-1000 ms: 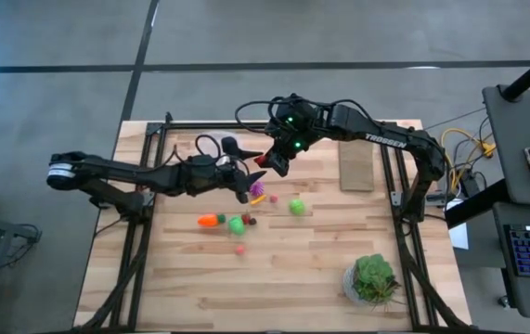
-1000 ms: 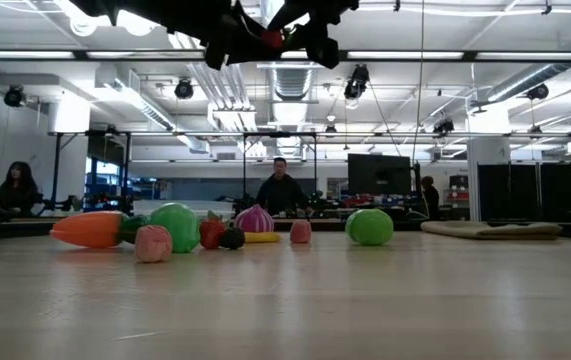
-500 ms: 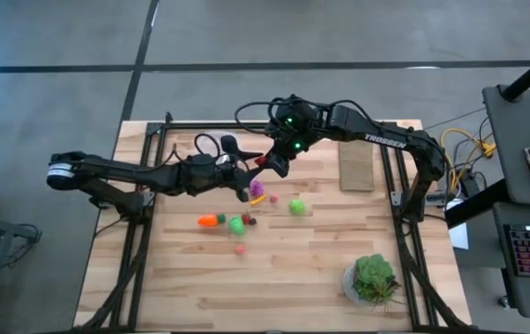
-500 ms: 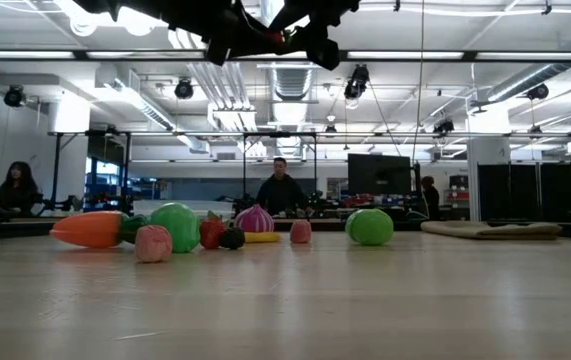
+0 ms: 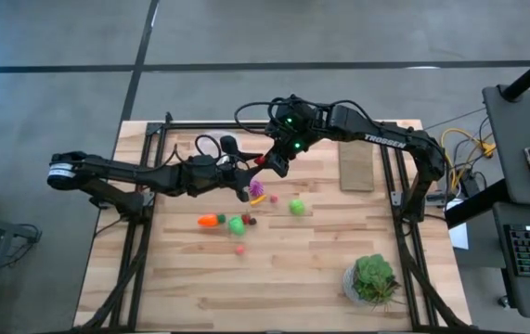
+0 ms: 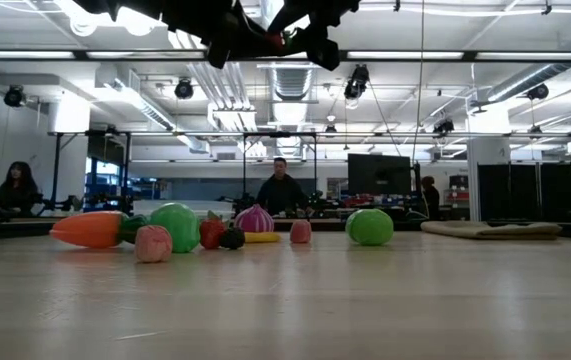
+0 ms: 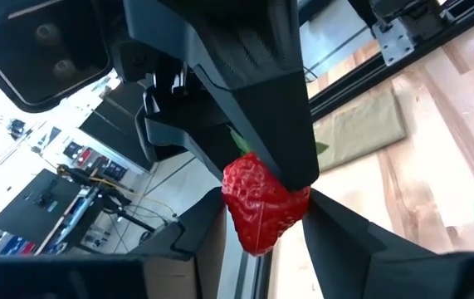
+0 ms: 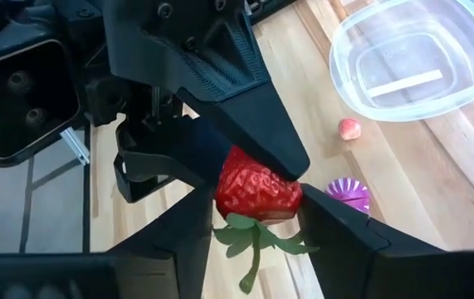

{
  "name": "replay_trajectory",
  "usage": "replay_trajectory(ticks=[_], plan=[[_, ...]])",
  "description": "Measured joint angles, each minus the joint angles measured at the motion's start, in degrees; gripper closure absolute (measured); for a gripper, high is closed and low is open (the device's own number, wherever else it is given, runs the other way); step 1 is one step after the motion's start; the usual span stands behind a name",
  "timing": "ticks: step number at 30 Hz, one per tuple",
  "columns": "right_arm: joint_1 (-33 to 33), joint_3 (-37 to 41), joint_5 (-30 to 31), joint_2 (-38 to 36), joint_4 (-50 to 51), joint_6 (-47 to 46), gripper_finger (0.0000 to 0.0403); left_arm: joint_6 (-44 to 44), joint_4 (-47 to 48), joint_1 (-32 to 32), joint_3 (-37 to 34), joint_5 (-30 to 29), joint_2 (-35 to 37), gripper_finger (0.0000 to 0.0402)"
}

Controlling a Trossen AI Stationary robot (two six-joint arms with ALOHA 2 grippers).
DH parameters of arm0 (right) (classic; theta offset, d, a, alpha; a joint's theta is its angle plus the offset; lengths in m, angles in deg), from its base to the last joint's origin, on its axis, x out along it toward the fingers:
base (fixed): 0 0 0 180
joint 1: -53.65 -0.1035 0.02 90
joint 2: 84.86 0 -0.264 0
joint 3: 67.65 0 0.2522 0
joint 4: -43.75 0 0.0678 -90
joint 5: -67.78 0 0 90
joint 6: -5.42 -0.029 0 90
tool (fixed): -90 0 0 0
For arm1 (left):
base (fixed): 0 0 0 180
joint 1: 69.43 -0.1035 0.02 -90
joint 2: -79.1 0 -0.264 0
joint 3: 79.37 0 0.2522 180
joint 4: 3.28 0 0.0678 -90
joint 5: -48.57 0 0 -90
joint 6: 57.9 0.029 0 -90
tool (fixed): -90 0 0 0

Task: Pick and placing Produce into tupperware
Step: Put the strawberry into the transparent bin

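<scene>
High above the table's middle, my two grippers meet around a red toy strawberry (image 7: 261, 203) with green leaves (image 8: 257, 237). My left gripper (image 7: 261, 228) comes level from the left and my right gripper (image 8: 257, 214) slants down from the far right; both are shut on it. Below, more produce rests on the wood: an orange carrot (image 5: 208, 221), two green balls (image 5: 237, 224) (image 5: 296, 207), a purple bumpy piece (image 8: 349, 195) and small red and pink bits (image 5: 240, 249). The clear tupperware (image 8: 411, 62) stands on the table, with nothing in it. My left gripper pinches the strawberry's red body (image 7: 249, 224) between its two fingers, coming level from the table's left. The fruit is lifted clear, high over the table. My right gripper has its fingers (image 8: 320, 212) on opposite sides of the strawberry's body (image 8: 282, 195), close to the leafy end, slanting down from the far right. The leaves point up and back toward my right gripper's palm.
A folded tan cloth (image 5: 357, 167) lies at the far right and a potted green plant (image 5: 373, 278) stands at the near right. Dark frame rails (image 5: 144, 199) run along both table sides. People sit and stand in the room behind the table (image 6: 281, 190).
My left gripper has narrowed its fingers and taken hold of the strawberry that my right gripper holds up. Both arms have stayed in place, and the produce on the table has not moved.
</scene>
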Motion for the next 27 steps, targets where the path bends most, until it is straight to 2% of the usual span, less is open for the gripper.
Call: replay_trajectory(ticks=[10, 13, 17, 20, 27], plan=[[0.0, -0.2, 0.0, 0.0, 2.3, -1.0, 0.0165, 0.0, 0.0, 0.0, -0.1, -2.2, 0.0, 0.0274], [0.1, -0.8, 0.0, -0.1, 5.5, -0.1, 0.0142, 0.0, 0.9, 0.0, -0.1, -5.4, 0.2, 0.0274], [0.1, -1.5, 1.0, -0.3, 10.0, 1.3, 0.0116, -1.5, 8.9, 0.0, -0.1, -11.4, 1.5, 0.0274], [0.1, -1.4, 2.0, -0.9, 12.3, 1.5, 0.0102, -10.8, 18.0, -0.3, -0.2, -14.3, 3.5, 0.0274], [1.2, -1.4, 5.2, -2.5, 16.3, 1.5, 0.0090, -44.8, 42.9, -5.1, -0.2, -14.7, 10.7, 0.0274]])
